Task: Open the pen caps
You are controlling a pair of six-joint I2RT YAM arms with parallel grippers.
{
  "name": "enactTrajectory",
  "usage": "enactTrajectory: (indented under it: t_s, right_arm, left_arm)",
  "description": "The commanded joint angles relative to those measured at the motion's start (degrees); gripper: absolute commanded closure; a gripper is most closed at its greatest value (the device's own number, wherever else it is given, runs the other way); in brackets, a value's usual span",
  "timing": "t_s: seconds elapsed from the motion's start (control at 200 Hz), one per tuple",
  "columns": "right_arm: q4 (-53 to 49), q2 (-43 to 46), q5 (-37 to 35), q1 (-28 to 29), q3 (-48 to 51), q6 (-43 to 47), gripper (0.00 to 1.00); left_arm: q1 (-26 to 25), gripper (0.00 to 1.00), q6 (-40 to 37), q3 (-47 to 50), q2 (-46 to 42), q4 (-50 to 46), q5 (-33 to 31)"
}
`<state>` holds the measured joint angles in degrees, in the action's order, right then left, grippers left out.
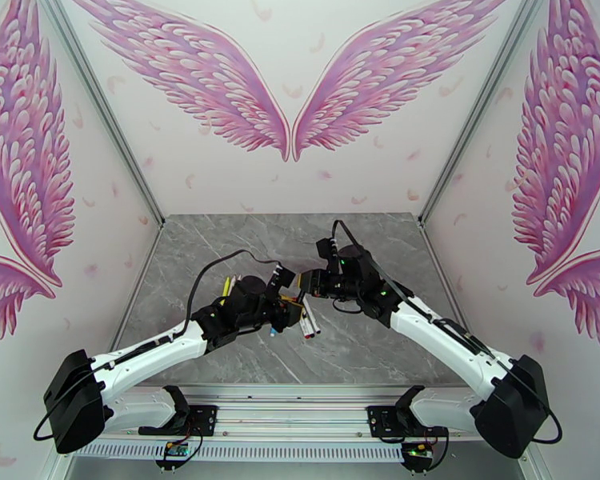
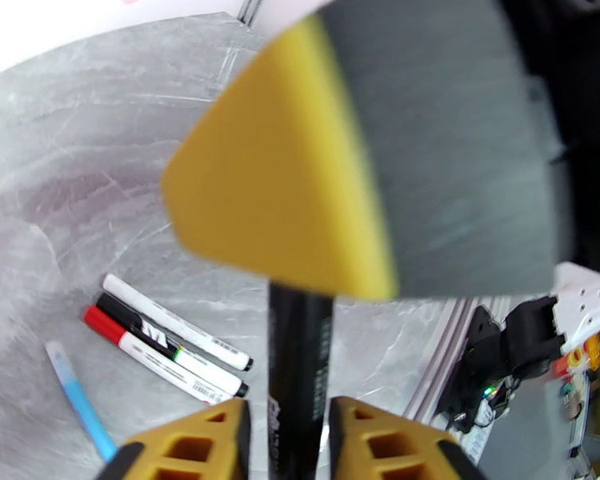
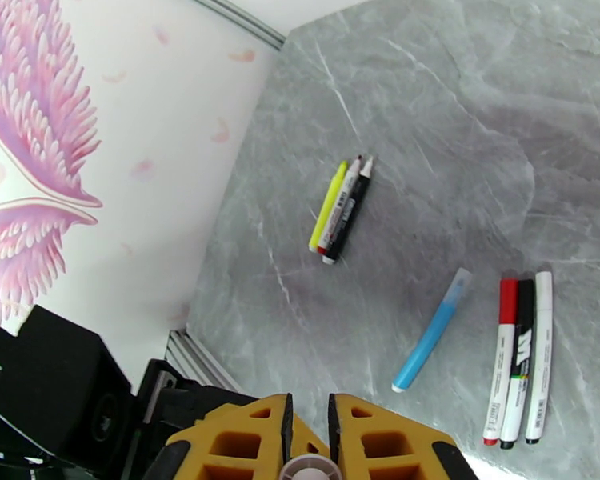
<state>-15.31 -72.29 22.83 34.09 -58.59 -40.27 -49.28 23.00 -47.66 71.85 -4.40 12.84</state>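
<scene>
**Grey marbled table** (image 1: 364,250), seen from above: your left arm (image 1: 156,346) and right arm (image 1: 436,330) reach inward and meet near its middle.

**Left gripper** (image 2: 290,406): its yellow fingers stand narrowly apart on either side of a black pen (image 2: 300,354). The barrel lies against one finger and a sliver of gap shows at the other. In so close and blurred a view you cannot tell whether it is clamped.

**Right gripper** (image 3: 310,403): the jaws are closed on the far end of that same black pen. Its pale round tip (image 3: 308,470) shows between the fingers. From the left wrist, one of these fingers (image 2: 300,178) covers the pen's upper part.

**Loose pens**, all lying flat on the table:
- A near trio (image 3: 520,354) lies side by side: red-capped, black and white.
- A blue pen (image 3: 432,334) lies just beside the near trio.
- A far trio (image 3: 340,210) lies well apart from these, its pens touching: yellow, white and black.

**Red cap** (image 3: 508,300): seated on its white barrel.
</scene>
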Motion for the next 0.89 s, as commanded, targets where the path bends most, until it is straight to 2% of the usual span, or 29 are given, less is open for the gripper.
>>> enactTrajectory:
  t_s: [0.0,0.17,0.29,0.365,0.435,0.565,0.72,0.89]
  right_arm:
    - [4.24,1.63,2.16,0.41,0.67,-0.05,0.85]
    - [4.59,2.08,4.67,0.54,1.08,-0.85,0.85]
    - [5.02,3.26,3.87,0.59,2.91,-1.17,0.85]
    - [5.02,3.76,3.58,0.64,3.79,-1.30,0.85]
    - [5.35,3.78,3.69,0.70,4.42,-1.39,0.85]
    - [6.15,4.38,1.99,0.72,5.49,-1.65,0.85]
    - [6.40,4.54,-0.42,0.57,5.82,-1.98,0.87]
    - [8.48,4.87,3.94,0.42,4.28,2.86,0.87]
  left_arm:
    - [0.10,0.64,2.70,-1.33,-0.22,-0.43,1.79]
    - [1.73,0.64,5.47,-0.64,-0.85,0.93,4.21]
    - [3.78,0.66,6.53,-0.54,-2.31,1.85,7.03]
    - [4.35,0.71,5.81,-0.93,-2.88,1.04,8.35]
    - [4.47,0.80,4.74,-1.62,-2.93,-0.55,8.85]
    - [4.39,0.91,2.67,-1.37,-3.37,-2.17,9.10]
    - [4.27,0.96,1.19,-0.59,-5.29,-2.39,9.95]
    - [4.36,0.99,0.19,0.64,-6.20,-2.30,14.50]
